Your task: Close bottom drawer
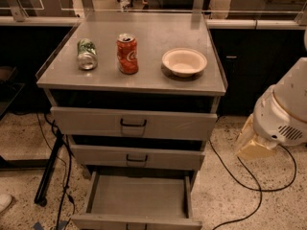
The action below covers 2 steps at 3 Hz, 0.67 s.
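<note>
The bottom drawer (136, 198) of the grey metal cabinet stands pulled out toward me, and its shallow tray is empty. Its front panel (136, 221) lies at the lower edge of the view, with the handle cut off there. Above it, the middle drawer (136, 157) and the top drawer (134, 123) sit nearly shut. My white arm (283, 111), with a cream-coloured part (250, 143), hangs at the right, beside the cabinet and about level with the upper drawers. My gripper shows at the right of the view.
On the cabinet top (148, 80) are a green can lying on its side (87, 53), an upright red can (127, 53) and a cream bowl (184, 62). Black cables (249, 176) run over the speckled floor at the right, and a black stand leg (50, 169) is at the left.
</note>
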Motion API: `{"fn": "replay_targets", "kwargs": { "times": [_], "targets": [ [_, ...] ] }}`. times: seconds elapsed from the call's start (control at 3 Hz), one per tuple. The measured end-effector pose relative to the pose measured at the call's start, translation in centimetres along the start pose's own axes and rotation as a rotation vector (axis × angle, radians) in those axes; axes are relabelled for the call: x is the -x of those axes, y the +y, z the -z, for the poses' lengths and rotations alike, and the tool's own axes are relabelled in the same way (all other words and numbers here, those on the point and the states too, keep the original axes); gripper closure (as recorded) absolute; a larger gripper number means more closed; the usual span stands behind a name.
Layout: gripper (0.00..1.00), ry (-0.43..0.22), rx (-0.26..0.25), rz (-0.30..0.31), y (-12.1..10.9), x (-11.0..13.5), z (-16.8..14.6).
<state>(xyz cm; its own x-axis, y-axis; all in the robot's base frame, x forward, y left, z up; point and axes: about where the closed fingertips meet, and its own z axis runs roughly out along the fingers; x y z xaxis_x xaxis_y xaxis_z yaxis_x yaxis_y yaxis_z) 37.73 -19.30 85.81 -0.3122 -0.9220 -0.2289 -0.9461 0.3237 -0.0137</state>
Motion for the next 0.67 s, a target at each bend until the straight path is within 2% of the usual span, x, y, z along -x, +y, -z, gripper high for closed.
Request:
{"fn": "replay_targets", "kwargs": {
  "times": [0.33,0.67],
  "targets": [
    [1.00,-0.015,0.013,-0.008,0.6,-0.3,-1.0],
    [1.00,-0.042,0.066,-0.067,2.8,-1.6,-5.5]
  ]
}}
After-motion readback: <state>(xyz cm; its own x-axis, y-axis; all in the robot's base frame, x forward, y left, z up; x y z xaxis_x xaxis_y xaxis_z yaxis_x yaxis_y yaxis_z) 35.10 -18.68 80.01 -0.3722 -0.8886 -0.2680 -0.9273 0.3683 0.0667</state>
